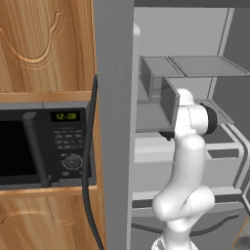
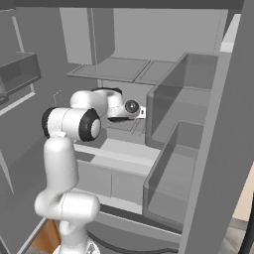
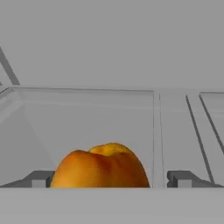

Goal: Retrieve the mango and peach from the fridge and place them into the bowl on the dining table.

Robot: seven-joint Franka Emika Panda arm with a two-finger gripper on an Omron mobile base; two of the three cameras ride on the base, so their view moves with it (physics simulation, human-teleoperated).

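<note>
A yellow-orange peach (image 3: 101,168) lies on a pale grey shelf (image 3: 87,118) inside the open fridge (image 2: 149,30). In the hand view it sits close in front of my gripper (image 3: 109,179), between the two dark fingertips (image 3: 41,178), which stand wide apart on either side and do not touch it. The gripper is open. From the right base view, my hand (image 2: 130,108) reaches into the fridge at mid-shelf height. The mango, the bowl and the dining table are out of view.
Clear door bins (image 2: 173,149) on the open fridge door stand close to the right of my arm. Another shelf (image 2: 111,68) runs above the hand. A microwave (image 1: 44,146) sits in wooden cabinetry left of the fridge.
</note>
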